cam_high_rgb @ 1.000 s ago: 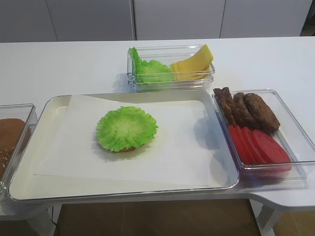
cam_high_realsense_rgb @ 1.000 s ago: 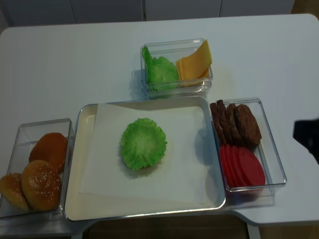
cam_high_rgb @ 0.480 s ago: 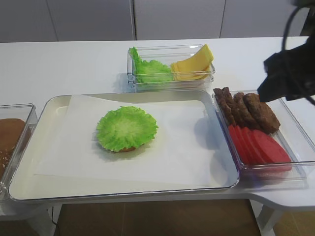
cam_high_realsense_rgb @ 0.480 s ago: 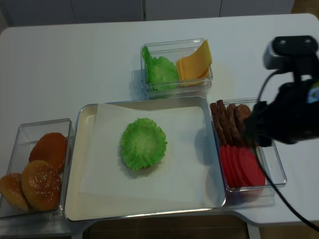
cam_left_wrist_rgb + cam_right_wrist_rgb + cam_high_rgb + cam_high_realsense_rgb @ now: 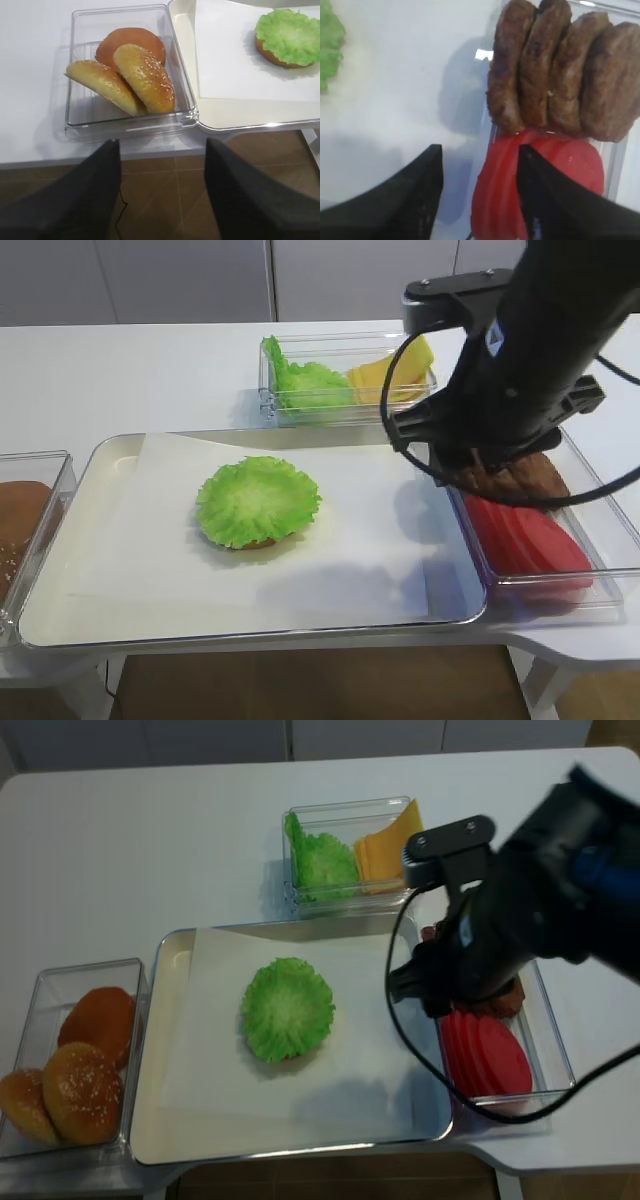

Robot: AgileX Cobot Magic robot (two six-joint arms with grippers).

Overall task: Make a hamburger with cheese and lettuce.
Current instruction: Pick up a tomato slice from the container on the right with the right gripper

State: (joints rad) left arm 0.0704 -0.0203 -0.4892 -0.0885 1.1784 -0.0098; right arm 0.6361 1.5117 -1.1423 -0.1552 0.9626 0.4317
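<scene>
The hamburger (image 5: 258, 502) is a brown bun base under a frilly lettuce leaf, lying on the paper in the middle of the tray (image 5: 250, 633); it also shows in the other overhead view (image 5: 287, 1008) and in the left wrist view (image 5: 289, 37). More lettuce (image 5: 305, 385) and yellow cheese slices (image 5: 378, 855) fill the clear bin behind the tray. My right gripper (image 5: 480, 200) hangs open and empty above the left wall of the right-hand bin, with the red tomato slices (image 5: 540, 170) between and below its fingers. My left gripper (image 5: 162, 195) is open and empty over the floor, off the table's front edge.
Dark patties (image 5: 560, 70) stand on edge behind the tomato slices (image 5: 530, 540) in the right bin. The right arm (image 5: 510, 370) hides part of that bin and part of the cheese. A clear bin with sesame buns (image 5: 125, 75) sits left of the tray.
The right arm has swung in from the right edge and now hangs over the patty and tomato bin beside the tray. The food has not moved.
</scene>
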